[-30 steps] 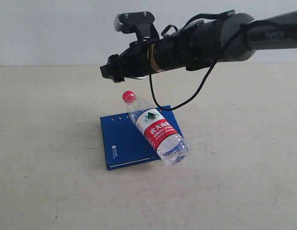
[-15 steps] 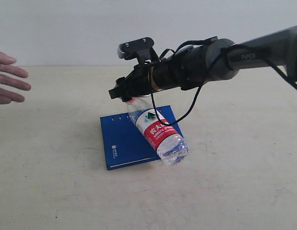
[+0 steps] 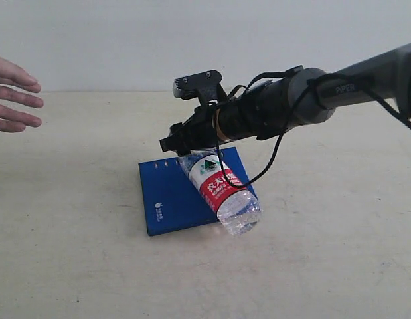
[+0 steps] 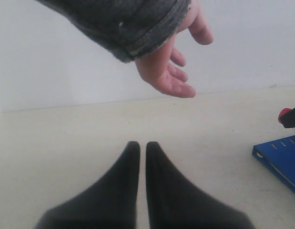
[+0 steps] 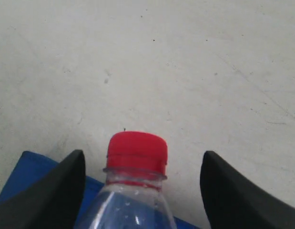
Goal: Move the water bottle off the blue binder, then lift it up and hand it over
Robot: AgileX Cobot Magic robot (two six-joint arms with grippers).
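Water bottle (image 3: 222, 189), where is it lying? That's the operator's first question.

Me: On its side across the blue binder (image 3: 172, 199), base hanging past the binder's edge, red cap (image 5: 137, 145) at the far end. The binder lies flat on the table (image 3: 72, 266).

Operator: And your grippers?

Me: My right gripper (image 3: 172, 141) stands wide open, one finger on either side of the cap and neck, holding nothing; I see no contact. The cap end suits, I judge, because the neck is narrow and free, and a hold there would let me draw the bottle off the binder. My left gripper (image 4: 138, 145) is closed and empty, fingertips together, over bare table well apart from the binder. Out of the way, I'd say.

Operator: What does each camera give you?

Me: The right wrist view shows the cap centred in the gap between my fingers, which my arm hides in the exterior view. The exterior view shows the bottle's body and its overhang. The left wrist view shows a person's hand (image 4: 171, 71) from close by, open above the table, likely waiting for the handover.
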